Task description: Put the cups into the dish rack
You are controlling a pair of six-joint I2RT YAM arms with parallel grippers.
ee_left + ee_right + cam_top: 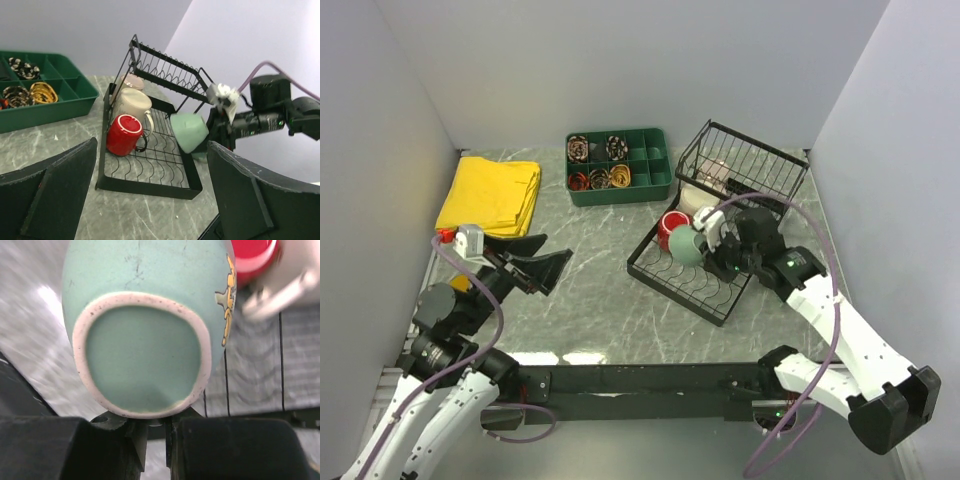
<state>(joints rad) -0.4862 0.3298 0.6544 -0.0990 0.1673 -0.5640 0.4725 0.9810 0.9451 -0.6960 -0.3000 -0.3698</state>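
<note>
holding the small teal mug (145, 340) tight, the right pincer (154, 435) had its two black fingers squeezed close together on the mug's near edge. just which part they pinched was hidden. the mug hung tipped over the flat floor of the black wire dish rack (665, 282), just beside the red mug (125, 134). its round bottom faced the wrist camera. that bottom was smooth and green, with a rough pale ring around it dotted with tiny dark specks. a small yellow drawing showed on its side.

the shiny red mug rested on the wavy wires. behind it sat a cream mug (132, 102), then a pinkish mug (131, 81), close to the raised back part made of thin bars.

the left pincer (542, 270) was well apart from the rack, over the grey marbled table (590, 300). its wide black fingers were spread apart with nothing between them. a folded yellow cloth (490, 195) lay near it. a green plastic tray (620, 192) with little boxes sat at the back.
</note>
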